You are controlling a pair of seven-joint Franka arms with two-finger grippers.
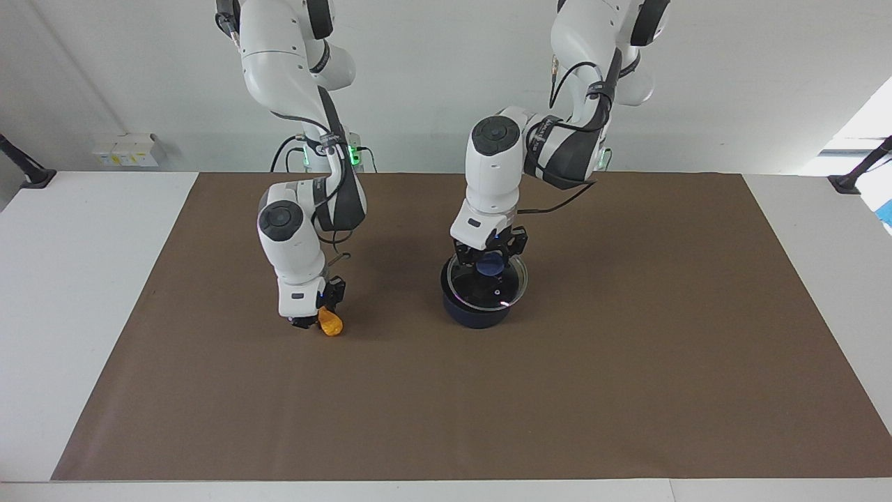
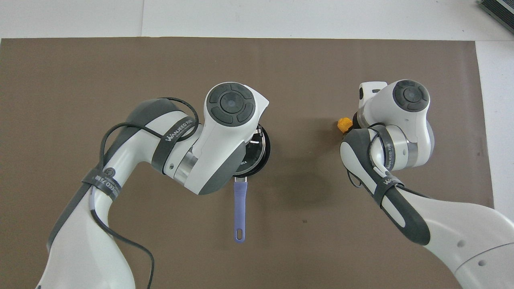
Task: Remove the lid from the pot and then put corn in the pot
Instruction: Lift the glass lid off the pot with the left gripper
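- Left gripper sat over the small dark navy-blue saucepan, the pot, fingers closed on the blue knob at the centre of the round clear glass lid with its thin metal rim, the lid.
- In the facing view the lid looked tilted and offset from the pot's rim toward the left arm's end of the table. Judgement: lid just clear of the pot, or clear on one edge only; contact at the nearer edge was not readable.
- A knob grip makes sense: it is the only graspable feature on a flat glass disc, and being central it lets the lid hang level.
- Pot stood on the brown mat near the table's middle, its long straight blue handle pointing toward the robots. That kept the handle out of both approach paths.
- Right gripper was low at the mat toward the right arm's end, fingers shut on the small orange-yellow bumpy cob, the corn. Most of the cob stuck out sideways from the fingers, so it looked like an end grip. Whether the corn touched the mat could not be told.
- Overhead view only showed the corn's tip beside the right wrist.
- Judgement: step one was under way; corn pre-grasped so the drop could follow once the opening was clear.
- Risk: off-centre corn grip could pivot in transit.
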